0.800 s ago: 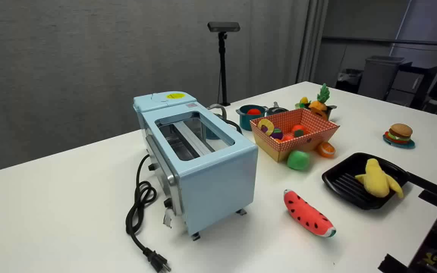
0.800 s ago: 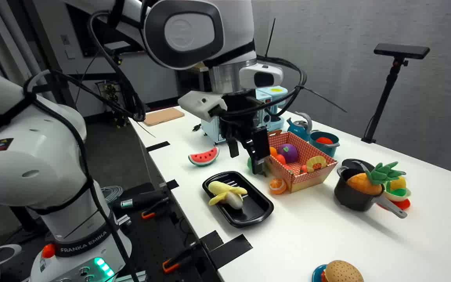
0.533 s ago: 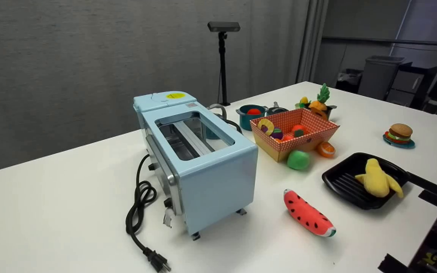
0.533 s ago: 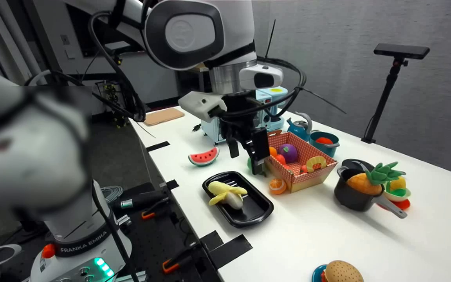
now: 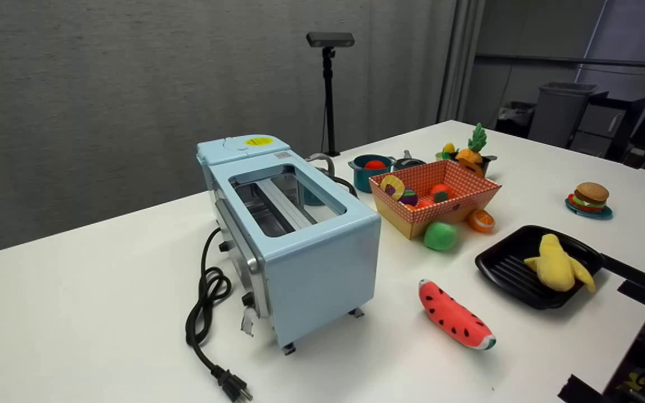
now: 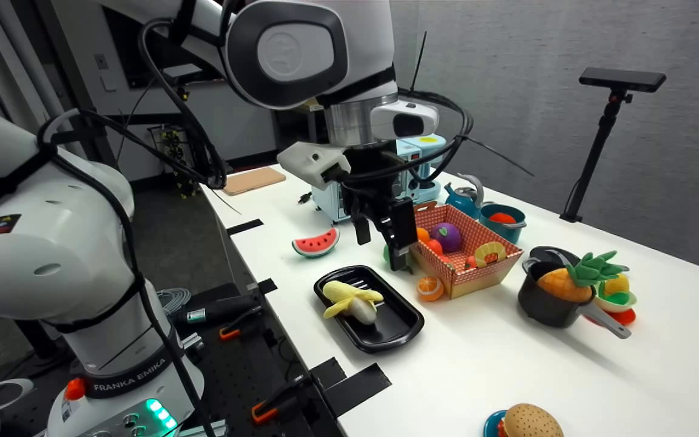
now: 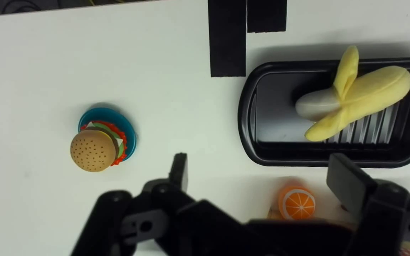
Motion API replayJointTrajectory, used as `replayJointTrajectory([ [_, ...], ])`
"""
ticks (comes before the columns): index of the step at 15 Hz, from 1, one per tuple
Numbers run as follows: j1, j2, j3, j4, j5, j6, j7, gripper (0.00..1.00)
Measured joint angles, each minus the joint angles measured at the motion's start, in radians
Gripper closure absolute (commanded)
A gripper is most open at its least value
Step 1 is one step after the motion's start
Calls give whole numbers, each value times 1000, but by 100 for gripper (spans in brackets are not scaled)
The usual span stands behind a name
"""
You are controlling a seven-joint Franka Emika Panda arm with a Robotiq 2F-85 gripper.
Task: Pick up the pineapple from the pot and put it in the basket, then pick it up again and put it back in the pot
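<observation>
Orange, oval toy pineapple [image 6: 563, 285] w/ leafy green crown sits in the mouth of a small, round black pot [image 6: 537, 308] w/ grey handle, leaning, crown up past the rim. Black two-fingered robot claw [image 7: 262, 174] hangs well apart from it, fingers spread wide, nothing held; a flared basket [image 6: 477, 285], red-white check inside, tan outside, is btwn them.

My guess: step 1, fetching the pineapple, tho this layout would fit the finish too. To do it well: cross high, centre over the pot, turn so the fingers straddle the orange body below the crown, grip, lift straight up; a sideways pull prob. drags or tips the pot.

Edges: basket rim, a round orange-slice toy [image 6: 430, 289] just beside it, and a black ridged tray [image 6: 397, 321] holding a peeled yellow banana [image 7: 372, 92] all lie near the claw, so pass above them. Most room: white tabletop [image 6: 477, 364] btwn tray, pot and the sesame-bun hamburger [image 7: 93, 150]. Black tape strips [image 7: 228, 42] mark its edge by the robot base [image 6: 122, 391]. Pale bowl [image 6: 615, 307] crowds the pot; touching or not, can't tell.
</observation>
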Motion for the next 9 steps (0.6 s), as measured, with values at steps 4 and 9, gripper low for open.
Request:
replayJointTrajectory([
  [4,2,0,0,0,5,0,0,0],
  [9,5,0,0,2,11,0,0,0],
])
